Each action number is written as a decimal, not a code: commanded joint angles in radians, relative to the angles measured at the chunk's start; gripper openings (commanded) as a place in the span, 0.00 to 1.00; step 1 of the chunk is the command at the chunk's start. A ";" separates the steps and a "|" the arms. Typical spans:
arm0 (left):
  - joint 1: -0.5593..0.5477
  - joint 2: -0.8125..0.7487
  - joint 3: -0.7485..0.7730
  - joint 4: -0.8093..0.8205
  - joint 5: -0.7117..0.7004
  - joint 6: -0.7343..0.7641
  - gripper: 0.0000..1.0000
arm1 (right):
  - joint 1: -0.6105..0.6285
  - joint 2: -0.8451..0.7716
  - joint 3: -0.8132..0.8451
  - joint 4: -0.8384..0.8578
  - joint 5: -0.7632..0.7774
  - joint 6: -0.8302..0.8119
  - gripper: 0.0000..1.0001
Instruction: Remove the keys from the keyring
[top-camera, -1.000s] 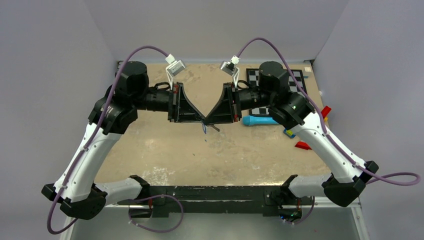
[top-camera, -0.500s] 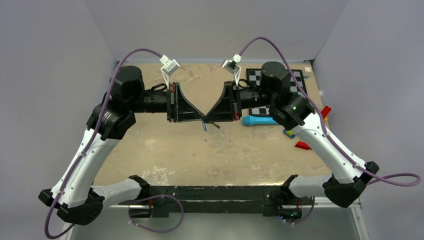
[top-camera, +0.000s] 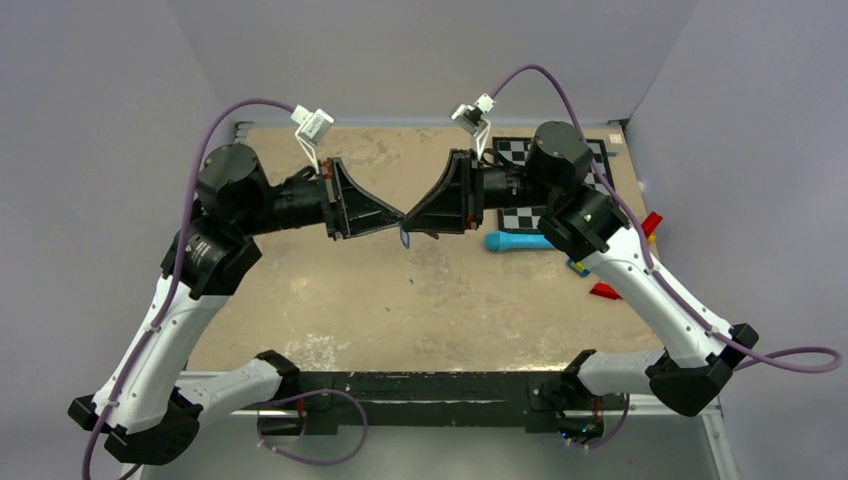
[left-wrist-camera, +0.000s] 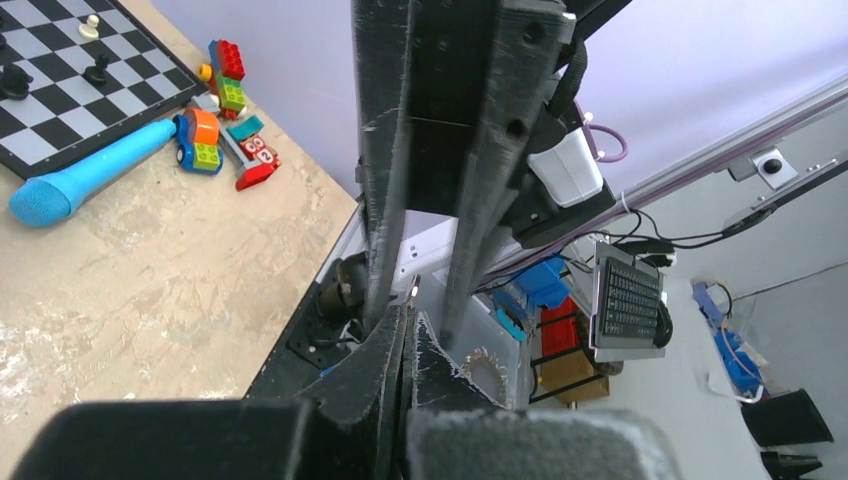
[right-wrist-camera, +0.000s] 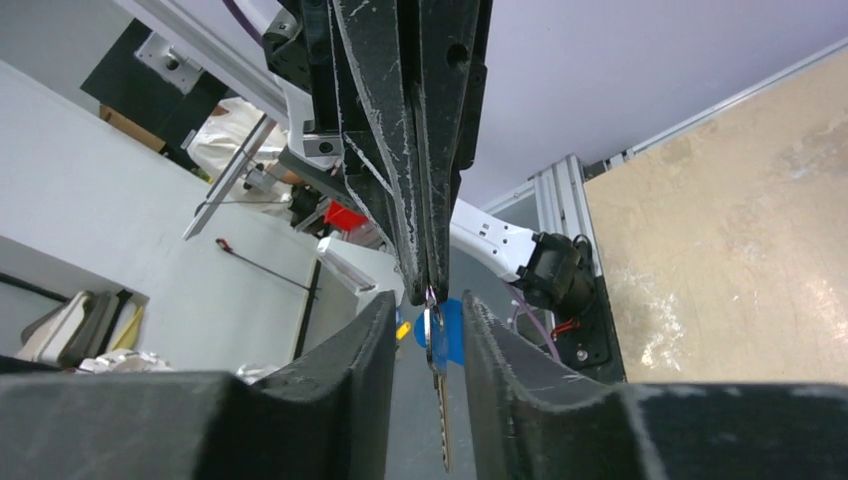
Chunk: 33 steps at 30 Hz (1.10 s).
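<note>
**Arms Tilting Upward as Pull on Keyring Continues**

The left arm is rising. Both wrists are tipping, so the point where the two pincers meet is now standing higher over the surface (top-camera: 470, 300) than it was a second ago. The tips are staying together throughout. The keys (top-camera: 405, 237) are still showing as one small bunch just beneath that meeting point, well apart from the chessboard on the right arm's side. The move is therefore reading as a change of angle rather than a separation. Judging from this, no key is coming off the ring yet, and the task is remaining at its first step.

The left pincer (top-camera: 396, 215) is staying fully closed, and the right wrist view is showing its fingertips nipping the thin wire keyring (right-wrist-camera: 431, 296). The right pincer (top-camera: 412, 213) is standing only slightly apart. Its two fingers (right-wrist-camera: 350, 370) are flanking the blue plastic head of the keys, with the grey blade pointing out between them. No view is showing whether those fingers are actually pressing on the blue head or merely bracketing it.
</note>
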 joint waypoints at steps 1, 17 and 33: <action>-0.004 -0.001 0.013 0.067 -0.026 -0.034 0.00 | 0.002 0.020 0.049 0.056 -0.011 0.018 0.48; -0.004 -0.002 0.043 0.022 -0.035 -0.011 0.00 | -0.061 -0.026 0.038 -0.016 -0.055 -0.023 0.36; -0.005 -0.001 0.014 0.069 -0.042 -0.043 0.00 | -0.058 -0.017 0.026 -0.012 -0.065 -0.019 0.25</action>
